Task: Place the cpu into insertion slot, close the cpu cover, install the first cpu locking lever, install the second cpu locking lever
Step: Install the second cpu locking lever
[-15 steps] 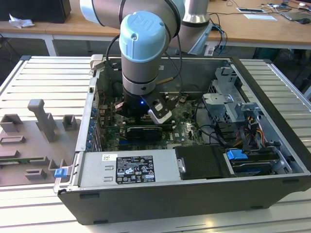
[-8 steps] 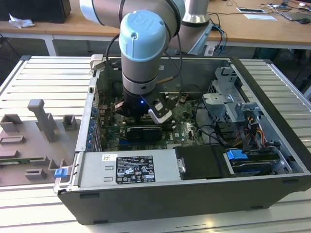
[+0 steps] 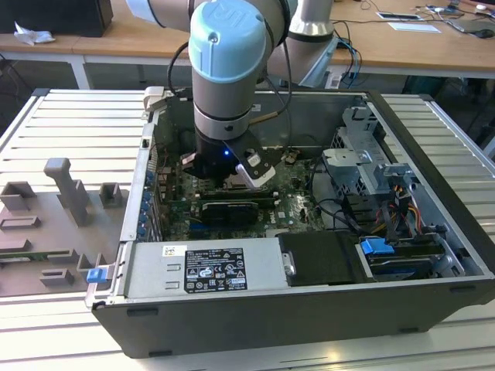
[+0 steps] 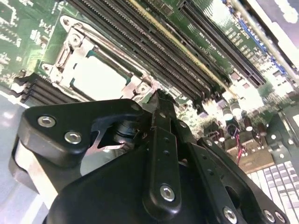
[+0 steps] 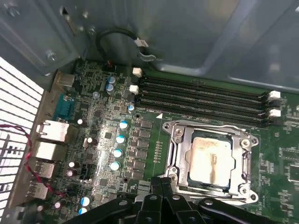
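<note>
First wrist view: one cpu (image 5: 209, 158).

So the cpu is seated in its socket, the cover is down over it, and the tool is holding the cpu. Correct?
Not quite. The tool holds nothing; its fingers sit together beside the socket edge in the first wrist view. The cpu does lie in the insertion slot, with the cpu cover down around it.

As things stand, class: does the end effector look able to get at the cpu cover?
Probably yes: the end effector sits just beside the cpu cover, which lies over the cpu, with nothing between them.
</note>
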{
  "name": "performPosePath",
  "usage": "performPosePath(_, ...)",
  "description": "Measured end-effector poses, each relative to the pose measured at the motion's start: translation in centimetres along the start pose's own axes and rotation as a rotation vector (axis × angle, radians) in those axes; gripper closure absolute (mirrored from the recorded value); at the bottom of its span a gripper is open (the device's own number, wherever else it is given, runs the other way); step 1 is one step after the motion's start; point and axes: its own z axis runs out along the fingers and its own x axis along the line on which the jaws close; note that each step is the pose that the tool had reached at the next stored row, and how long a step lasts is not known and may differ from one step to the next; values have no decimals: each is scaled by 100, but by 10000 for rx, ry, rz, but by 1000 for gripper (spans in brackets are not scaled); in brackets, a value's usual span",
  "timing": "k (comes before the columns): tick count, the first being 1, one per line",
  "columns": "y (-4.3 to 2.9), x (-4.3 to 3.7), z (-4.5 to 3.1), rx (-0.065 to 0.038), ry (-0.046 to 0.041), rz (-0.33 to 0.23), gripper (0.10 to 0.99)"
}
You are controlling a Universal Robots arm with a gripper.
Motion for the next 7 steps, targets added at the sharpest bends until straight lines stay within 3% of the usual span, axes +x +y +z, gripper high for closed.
performPosePath(7,12,-2,-42,-1,0,-2,980)
